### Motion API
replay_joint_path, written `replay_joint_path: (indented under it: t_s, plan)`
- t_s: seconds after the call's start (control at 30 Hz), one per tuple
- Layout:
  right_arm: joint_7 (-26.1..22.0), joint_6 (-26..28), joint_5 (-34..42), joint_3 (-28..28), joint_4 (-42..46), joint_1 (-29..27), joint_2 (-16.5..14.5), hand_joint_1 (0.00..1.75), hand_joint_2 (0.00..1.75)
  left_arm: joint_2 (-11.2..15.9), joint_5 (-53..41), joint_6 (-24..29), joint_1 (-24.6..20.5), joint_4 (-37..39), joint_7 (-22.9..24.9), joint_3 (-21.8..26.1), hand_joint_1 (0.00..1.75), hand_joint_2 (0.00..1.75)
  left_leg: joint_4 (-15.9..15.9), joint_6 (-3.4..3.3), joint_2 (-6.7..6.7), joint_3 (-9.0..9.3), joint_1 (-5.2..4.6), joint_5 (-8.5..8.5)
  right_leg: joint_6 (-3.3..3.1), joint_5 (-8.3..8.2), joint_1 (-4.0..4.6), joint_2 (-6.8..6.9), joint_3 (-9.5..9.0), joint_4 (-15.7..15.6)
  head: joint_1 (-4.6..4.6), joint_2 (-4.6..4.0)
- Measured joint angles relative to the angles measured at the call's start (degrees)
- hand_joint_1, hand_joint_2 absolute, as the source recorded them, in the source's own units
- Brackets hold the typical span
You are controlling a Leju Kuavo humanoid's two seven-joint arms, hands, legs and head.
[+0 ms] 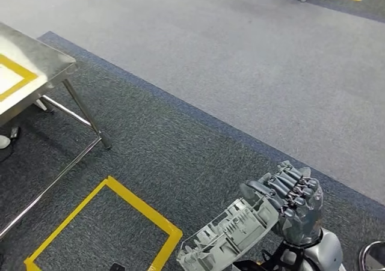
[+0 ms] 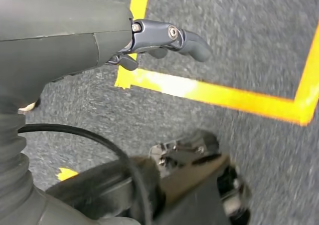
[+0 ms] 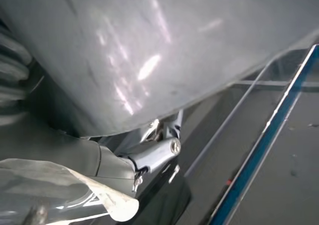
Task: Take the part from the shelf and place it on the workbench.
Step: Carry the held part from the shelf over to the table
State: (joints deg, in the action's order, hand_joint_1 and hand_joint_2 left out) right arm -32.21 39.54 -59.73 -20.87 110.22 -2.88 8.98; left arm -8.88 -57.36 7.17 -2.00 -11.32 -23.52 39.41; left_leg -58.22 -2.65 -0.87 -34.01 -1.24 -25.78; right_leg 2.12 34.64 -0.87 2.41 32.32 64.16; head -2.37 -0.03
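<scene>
The right robot hand [image 1: 290, 202] grips the grey ribbed part [image 1: 227, 232], its dark fingers [image 1: 284, 184] wrapped over one end; the part sticks out to the left, in the air above the dark carpet [image 1: 181, 145]. The left robot hand [image 2: 161, 38] hangs over the carpet with its fingers loosely extended, holding nothing. Yellow floor tape [image 1: 136, 205] lies left of the part, and the steel desk [image 1: 36, 63] stands well apart at far left
</scene>
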Motion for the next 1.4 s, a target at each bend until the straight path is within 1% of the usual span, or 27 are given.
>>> replay_joint_path:
  t_s: [0.07,0.1,0.13,0.2,0.27,0.33,0.4,0.47,0.53,0.6,0.63,0.7,0.77,0.83,0.87,0.9,0.93,1.0,1.03,1.07,1.1,1.13,1.17,1.2,1.27,1.33,1.4]
  plan:
    - [0.16,0.00,-0.10,-0.08,-0.04,-0.12,0.00,1.75,1.75,-0.18,-0.11,0.04,-0.33,0.00,0.51,0.01,0.00,1.75,-0.02,-0.22,1.63,0.03,0.16,-0.03,0.21,2.61,-0.08,-2.04,4.10,7.19,0.27,0.00]
    - [0.25,0.00,-0.17,-0.14,-0.07,-0.15,0.00,1.75,1.75,-0.27,-0.17,0.04,-0.39,0.00,0.81,0.01,0.00,1.75,-0.05,-0.24,2.51,0.07,0.16,-0.07,0.32,2.86,-0.11,-2.24,5.74,9.47,0.32,0.01]
    - [0.34,0.00,-0.28,-0.22,-0.08,-0.12,-0.01,1.75,1.75,-0.36,-0.23,0.03,-0.36,0.00,1.05,0.01,0.00,1.75,-0.11,-0.22,3.38,0.14,0.19,-0.12,0.43,1.98,-0.15,-2.31,6.47,9.78,0.34,0.01]
    - [0.63,0.00,-0.63,-0.45,-0.15,0.08,-0.01,1.75,1.75,-0.40,-0.31,-0.02,-0.27,0.00,1.44,0.02,0.00,1.75,-0.36,0.08,5.19,0.35,0.33,-0.33,0.60,-2.41,-0.39,-2.95,4.90,4.45,0.37,0.00]
    - [0.97,0.00,-1.00,-0.72,-0.37,0.46,-0.03,1.75,1.75,-0.35,-0.32,-0.11,-0.33,0.00,1.66,0.02,0.00,1.75,-0.93,0.65,6.81,0.13,0.43,-0.67,0.64,-5.21,-0.80,-5.43,2.15,-2.01,0.35,0.00]
    - [1.36,0.00,-1.25,-1.01,-0.64,0.83,-0.10,1.75,1.75,-0.28,-0.32,-0.19,-0.41,0.00,1.81,0.02,0.00,1.75,-1.29,1.29,8.15,-0.45,0.58,-0.71,0.26,-5.19,-0.83,-6.83,0.97,-4.19,0.29,0.01]
    - [1.76,0.00,-1.42,-1.23,-0.86,1.15,-0.20,1.75,1.75,-0.16,-0.32,-0.23,-0.19,0.00,2.06,0.02,0.00,1.75,-1.34,1.82,8.88,-0.80,0.79,-0.60,-0.40,-5.30,-0.72,-5.67,0.63,-4.49,0.29,0.01]
    - [2.05,0.00,-1.63,-1.38,-1.02,1.54,-0.29,1.75,1.75,-0.07,-0.35,-0.24,0.00,0.00,2.42,0.03,0.00,1.75,-3.29,2.44,6.42,-1.70,0.69,-1.79,-0.99,-5.31,-0.79,-4.24,0.19,-4.80,-0.09,0.01]
    - [2.19,0.00,-1.83,-1.49,-1.19,1.77,-0.35,1.75,1.75,-0.04,-0.41,-0.22,-0.21,0.00,2.73,0.04,0.00,1.75,-9.28,3.06,2.84,-4.55,0.75,-4.74,-1.46,-5.07,-0.66,-2.58,-0.26,-4.98,-0.52,0.01]
    - [2.30,0.00,-1.89,-1.58,-1.51,1.90,-0.37,1.75,1.75,0.00,-0.48,-0.28,-0.41,0.00,2.96,0.04,0.00,1.75,-15.79,3.36,1.70,-7.95,1.04,-6.97,-1.75,-4.70,-0.46,-0.82,-0.58,-4.99,-0.54,0.01]
    - [2.36,0.00,-1.89,-1.67,-1.67,1.95,-0.40,1.75,1.75,0.01,-0.50,-0.32,-0.39,0.00,3.05,0.04,0.00,1.75,-16.94,3.37,1.54,-8.66,1.11,-6.78,-1.80,-4.49,-0.40,0.00,-0.78,-4.99,-0.54,0.01]
    - [2.44,0.00,-1.89,-1.88,-1.86,2.10,-0.49,1.75,1.75,0.06,-0.51,-0.35,-0.27,0.00,3.15,0.04,0.00,1.75,-12.81,2.99,0.99,-6.89,1.04,-3.37,-1.75,-3.98,-0.27,1.48,-1.41,-4.99,-0.55,0.01]
    - [2.54,0.00,-1.90,-2.05,-1.95,2.32,-0.58,1.75,1.75,0.19,-0.55,-0.37,-0.26,0.00,3.21,0.04,0.00,1.75,-5.52,2.01,-1.81,-3.45,0.30,-0.02,-1.45,-3.36,-0.02,2.77,-2.03,-5.03,-0.55,0.01]
    - [2.66,0.00,-1.93,-2.14,-2.02,2.45,-0.64,1.75,1.75,0.33,-0.59,-0.44,-0.41,0.00,3.26,0.04,0.00,1.75,-2.10,1.19,-4.04,-2.00,-0.54,0.43,-0.94,-2.92,0.26,4.02,-2.33,-5.13,-0.49,0.01]
    - [2.70,0.00,-1.95,-2.20,-2.04,2.51,-0.69,1.75,1.75,0.39,-0.60,-0.48,-0.41,0.00,3.28,0.04,0.00,1.75,-1.74,0.98,-3.87,-1.96,-0.77,0.20,-0.66,-2.77,0.40,4.75,-2.53,-5.24,-0.48,0.01]
    - [2.76,0.00,-1.99,-2.27,-2.06,2.59,-0.75,1.75,1.75,0.41,-0.61,-0.50,-0.34,0.00,3.28,0.04,0.00,1.75,-1.41,0.79,-3.12,-1.82,-0.61,0.21,-0.40,-2.57,0.38,5.27,-2.71,-5.40,-0.46,0.01]
    - [2.80,0.00,-2.04,-2.35,-2.08,2.70,-0.80,1.75,1.75,0.44,-0.61,-0.50,-0.20,0.00,3.28,0.04,0.00,1.75,-0.99,0.61,-2.35,-1.52,-0.42,0.28,-0.13,-2.21,0.32,4.76,-2.87,-5.27,-0.38,0.01]
    - [2.90,0.00,-2.10,-2.46,-2.09,2.83,-0.87,1.75,1.75,0.54,-0.62,-0.49,-0.22,0.00,3.31,0.05,0.00,1.75,-0.28,0.16,-0.84,-0.85,0.12,0.44,0.33,-0.45,0.11,1.44,-1.51,-2.17,-0.19,0.01]
    - [2.94,0.00,-2.10,-2.50,-2.15,2.80,-0.87,1.75,1.75,0.57,-0.63,-0.49,-0.34,0.00,3.32,0.05,0.00,1.75,-0.18,0.00,-0.06,-0.74,0.23,0.40,0.46,0.91,0.02,-0.51,0.24,1.17,-0.03,0.01]
    - [2.96,0.00,-2.09,-2.56,-2.21,2.75,-0.87,1.75,1.75,0.59,-0.66,-0.51,-0.50,0.00,3.32,0.06,0.00,1.75,-0.18,-0.15,0.81,-0.72,0.30,0.34,0.59,2.27,-0.02,-1.65,2.63,5.14,0.05,0.01]
    - [2.97,0.00,-2.08,-2.62,-2.31,2.70,-0.87,1.75,1.75,0.57,-0.70,-0.54,-0.61,0.00,3.32,0.06,0.00,1.75,-0.20,-0.20,1.69,-0.68,0.33,0.28,0.71,3.06,-0.03,-2.07,4.83,8.43,0.14,0.01]
    - [2.98,0.00,-2.06,-2.68,-2.41,2.69,-0.87,1.75,1.75,0.56,-0.73,-0.57,-0.60,0.00,3.33,0.06,0.00,1.75,-0.22,-0.21,2.59,-0.59,0.35,0.22,0.79,2.76,-0.04,-2.22,6.31,10.02,0.17,0.01]
    - [2.99,0.00,-2.05,-2.74,-2.48,2.71,-0.87,1.75,1.75,0.55,-0.75,-0.59,-0.51,0.00,3.33,0.06,0.00,1.75,-0.25,-0.14,3.50,-0.42,0.39,0.13,0.84,1.26,-0.07,-2.32,6.73,9.43,0.18,0.01]
    - [3.00,0.00,-2.04,-2.78,-2.52,2.72,-0.87,1.75,1.75,0.55,-0.76,-0.59,-0.41,0.00,3.34,0.07,0.00,1.75,-0.30,0.02,4.38,-0.18,0.47,0.01,0.86,-1.15,-0.15,-2.60,6.00,6.72,0.20,0.01]
    - [3.02,0.00,-2.03,-2.86,-2.56,2.74,-0.87,1.75,1.75,0.57,-0.76,-0.58,-0.31,0.00,3.36,0.08,0.00,1.75,-0.63,0.55,6.06,0.03,0.57,-0.36,0.91,-5.22,-0.56,-4.89,3.26,-0.46,0.23,0.01]
    - [3.03,0.00,-2.04,-2.93,-2.62,2.73,-0.87,1.75,1.75,0.60,-0.76,-0.56,-0.33,0.00,3.37,0.08,0.00,1.75,-1.05,1.13,7.41,-0.45,0.64,-0.50,0.46,-5.92,-0.78,-6.82,1.47,-4.09,0.27,0.01]
    - [3.03,0.00,-2.04,-2.99,-2.66,2.80,-0.90,1.75,1.75,0.63,-0.76,-0.53,-0.16,0.00,3.39,0.08,0.00,1.75,-1.18,1.61,8.57,-0.95,0.80,-0.36,-0.33,-5.58,-0.71,-6.28,1.00,-4.51,0.24,0.01]
